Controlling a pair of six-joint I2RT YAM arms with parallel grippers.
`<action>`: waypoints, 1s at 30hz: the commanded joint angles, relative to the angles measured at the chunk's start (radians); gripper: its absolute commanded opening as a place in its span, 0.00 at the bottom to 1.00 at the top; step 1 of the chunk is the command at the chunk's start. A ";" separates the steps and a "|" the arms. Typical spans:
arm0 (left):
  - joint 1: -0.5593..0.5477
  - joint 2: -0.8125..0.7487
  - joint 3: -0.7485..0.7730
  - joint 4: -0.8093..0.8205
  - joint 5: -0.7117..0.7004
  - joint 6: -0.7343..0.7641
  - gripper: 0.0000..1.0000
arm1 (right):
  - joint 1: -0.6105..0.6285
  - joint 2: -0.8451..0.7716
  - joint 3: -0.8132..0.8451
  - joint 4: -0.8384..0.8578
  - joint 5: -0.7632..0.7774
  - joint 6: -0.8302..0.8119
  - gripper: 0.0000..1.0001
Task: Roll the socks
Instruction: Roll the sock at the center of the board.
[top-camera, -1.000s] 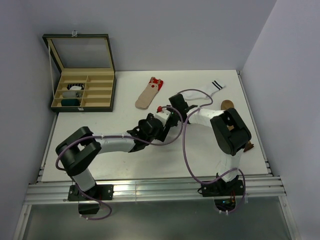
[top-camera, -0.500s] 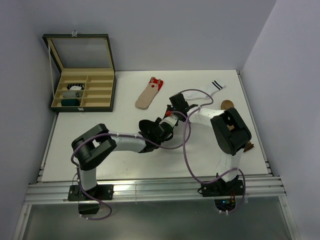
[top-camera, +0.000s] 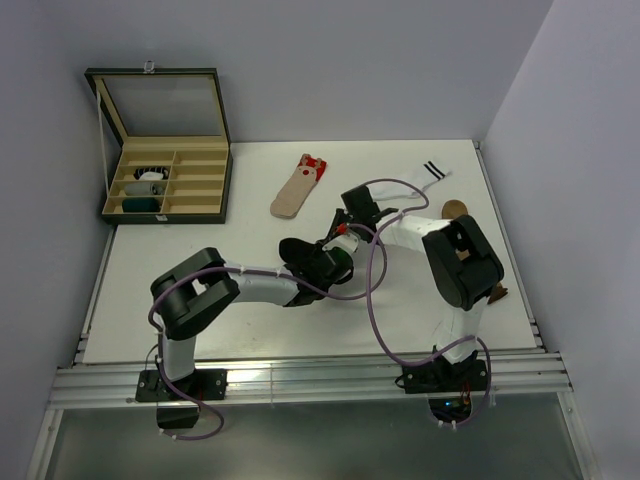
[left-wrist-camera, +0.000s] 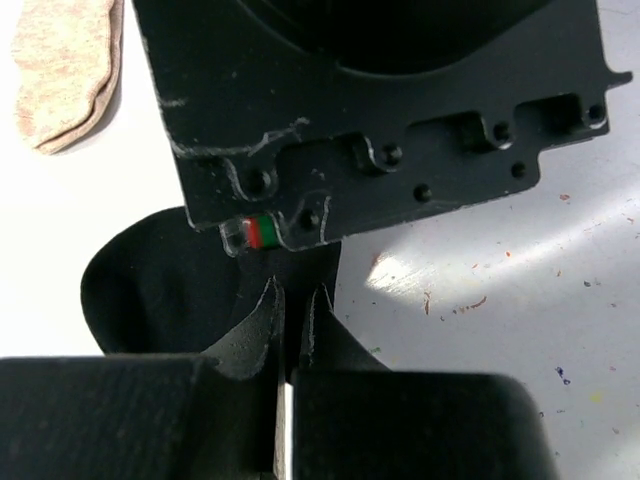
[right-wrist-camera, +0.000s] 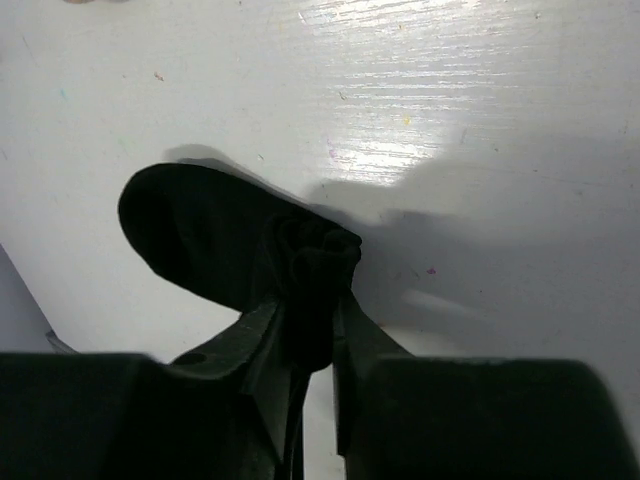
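A black sock lies crumpled on the white table, with a bunch of its fabric pinched between the fingers of my slightly open right gripper. My left gripper meets it head-on in the middle of the table. Its jaws are shut, with the tips pressed into the same black sock just under the right gripper's body. From above, the two grippers overlap and hide most of the sock. A beige sock with a red cuff lies flat farther back.
An open compartment box with rolled socks stands at the back left. A white sock with black stripes lies at the back right, a brown sock beside the right arm. The beige sock's toe shows in the left wrist view.
My left arm has reached farther right, up to the right gripper, and its jaws have closed from wide open to shut. The right gripper has barely moved.
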 joint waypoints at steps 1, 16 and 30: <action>0.005 -0.007 -0.003 -0.096 0.092 -0.015 0.01 | 0.001 -0.070 -0.021 0.061 -0.025 0.032 0.27; 0.139 -0.125 -0.038 -0.078 0.406 -0.152 0.01 | -0.114 -0.338 -0.159 0.145 0.123 0.061 0.68; 0.259 -0.186 -0.058 -0.130 0.606 -0.278 0.01 | -0.116 -0.274 -0.189 0.208 0.055 0.021 0.64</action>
